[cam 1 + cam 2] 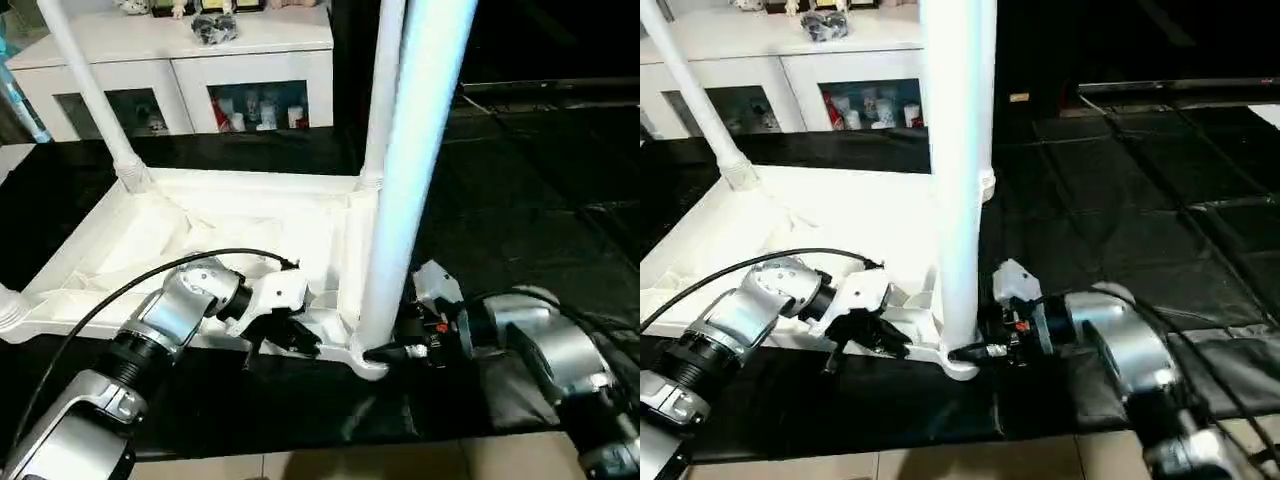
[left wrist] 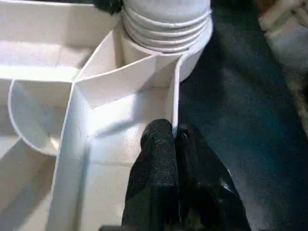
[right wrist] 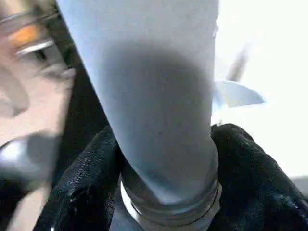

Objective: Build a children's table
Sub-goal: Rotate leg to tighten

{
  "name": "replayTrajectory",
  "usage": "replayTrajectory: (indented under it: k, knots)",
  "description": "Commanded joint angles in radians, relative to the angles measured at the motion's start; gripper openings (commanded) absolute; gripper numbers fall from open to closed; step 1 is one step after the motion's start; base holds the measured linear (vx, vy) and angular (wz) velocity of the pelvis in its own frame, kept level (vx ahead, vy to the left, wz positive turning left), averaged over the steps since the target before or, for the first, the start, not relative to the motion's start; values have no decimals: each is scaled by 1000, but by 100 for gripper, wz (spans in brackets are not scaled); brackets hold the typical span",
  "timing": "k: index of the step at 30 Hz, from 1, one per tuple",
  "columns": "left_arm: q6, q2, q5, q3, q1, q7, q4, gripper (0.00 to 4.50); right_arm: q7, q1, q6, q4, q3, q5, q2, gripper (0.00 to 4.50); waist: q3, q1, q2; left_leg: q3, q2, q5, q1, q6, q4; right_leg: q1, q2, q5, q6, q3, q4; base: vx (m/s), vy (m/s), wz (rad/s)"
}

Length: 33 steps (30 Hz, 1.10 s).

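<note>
The children's table top lies upside down on a black mat, ribbed underside up. Four white legs stand in its corner sockets: far left, far right, near left and near right. My left gripper is shut on the thin rim wall of the top, just beside the near right socket. My right gripper reaches in from the right at the foot of the near right leg. Its black fingers press against both sides of the leg, just above the ridged collar.
A white cabinet with glass doors stands behind the table top. The black mat stretches away to the right. Pale floor tiles show along the near edge. A black cable arcs over my left forearm.
</note>
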Motion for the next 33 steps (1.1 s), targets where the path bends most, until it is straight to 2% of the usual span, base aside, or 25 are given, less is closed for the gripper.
replayTrajectory:
  k: [1, 3, 4, 6, 7, 9, 10, 11, 12, 13, 15, 17, 20, 23, 27, 29, 30, 33]
  knots:
    - [56, -85, -17, 17, -7, 116, -50, 0, -140, 3, 12, -25, 44, -53, 75, 256, -59, -12, -10, 6, 11, -210, -1, 45, -74, 54, -48, -454, -121, 40, -85, 0, 0, 0]
    - [92, -110, -15, 32, -9, 167, -57, 0, -211, 2, 37, -20, 33, -62, 112, 255, -56, -29, -12, 5, 4, -234, 0, 39, -73, 54, -46, -519, -88, 34, -95, 0, 0, 0]
    - [152, -152, -13, 55, -13, 244, -69, 0, -315, 0, 50, -13, 22, -87, 165, 255, -55, -33, -14, 5, 3, -234, 0, 39, -73, 51, -46, -526, -85, 33, -98, 0, 0, 0]
    - [189, -177, -13, 70, -15, 289, -75, 0, -379, -5, 65, -3, 13, -99, 198, 255, -56, -52, -14, 0, -1, -235, -8, 36, -73, 55, -46, -543, -69, 26, -101, 0, 0, 0]
    - [217, -204, -11, 85, -18, 340, -78, 0, -438, -14, 76, 8, 8, -111, 231, 255, -56, -56, -12, -1, -1, -241, -8, 39, -73, 55, -46, -545, -65, 25, -102, 0, 0, 0]
    - [247, -229, -8, 98, -20, 388, -83, 0, -502, -23, 95, 20, -2, -120, 266, 255, -59, -68, -10, -1, -3, -242, -6, 48, -70, 51, -45, -528, -72, 25, -103, 0, 0, 0]
    - [285, -273, -1, 125, -25, 474, -90, 0, -616, -44, 116, 47, -21, -138, 326, 255, -61, -75, -12, -2, -2, -223, -10, 49, -71, 52, -44, -494, -85, 28, -97, 0, 0, 0]
    - [285, -273, -1, 125, -25, 474, -90, 0, -616, -44, 116, 47, -21, -138, 326, 255, -61, -78, -11, -2, -1, -217, -11, 50, -71, 51, -44, -481, -91, 29, -96, 0, 0, 0]
    - [306, -297, 5, 141, -27, 512, -100, 0, -662, -54, 121, 56, -25, -153, 353, 255, -64, -80, -11, -3, -1, -199, -15, 58, -71, 56, -45, -450, -98, 30, -93, 0, 0, 0]
    - [307, -299, 6, 142, -27, 515, -101, 0, -664, -55, 121, 57, -25, -155, 355, 255, -66, -79, -10, -1, -2, -184, -14, 64, -69, 56, -45, -428, -102, 32, -92, 0, 0, 0]
    - [310, -307, 8, 145, -31, 527, -109, 0, -654, -57, 107, 51, -21, -147, 369, 255, -72, -75, -11, 0, 0, -131, -18, 86, -67, 61, -46, -332, -132, 37, -79, 0, 0, 0]
    - [301, -301, 11, 139, -33, 520, -109, 0, -638, -53, 90, 44, -30, -128, 370, 311, -74, -72, -10, 2, 2, -94, -19, 104, -64, 62, -46, -259, -158, 40, -71, 0, 0, 0]
    - [301, -288, 11, 134, -28, 511, -121, 0, -626, -48, 89, 35, -39, -120, 366, 335, -77, -68, -7, 2, 3, -58, -21, 122, -62, 66, -47, -191, -188, 41, -61, 0, 0, 0]
    - [297, -272, 13, 131, -22, 499, -127, 0, -617, -41, 99, 22, -49, -110, 359, 363, -74, -70, -7, 2, 5, -70, -20, 122, -64, 67, -46, -195, -193, 40, -62, 0, 0, 0]
    - [233, -216, 0, 121, -13, 405, -119, 0, -494, -18, 71, -21, -48, -74, 273, 396, -72, -69, -5, 1, 7, -112, -18, 119, -67, 67, -47, -226, -184, 40, -67, 0, 0, 0]
    - [218, -204, -1, 117, -12, 384, -115, 0, -467, -16, 66, -25, -49, -69, 254, 409, -70, -69, -6, 2, 8, -120, -18, 117, -67, 67, -47, -232, -186, 41, -67, 0, 0, 0]
    - [187, -177, -8, 106, -10, 328, -108, 0, -407, -14, 51, -32, -55, -58, 210, 429, -71, -67, -8, 2, 6, -123, -18, 119, -67, 69, -47, -239, -183, 41, -68, 0, 0, 0]
    - [126, -139, -14, 86, -6, 246, -101, 0, -327, -14, 33, -38, -59, -46, 152, 446, -71, -65, -7, 2, 8, -122, -17, 122, -66, 68, -48, -236, -184, 42, -66, 0, 0, 0]
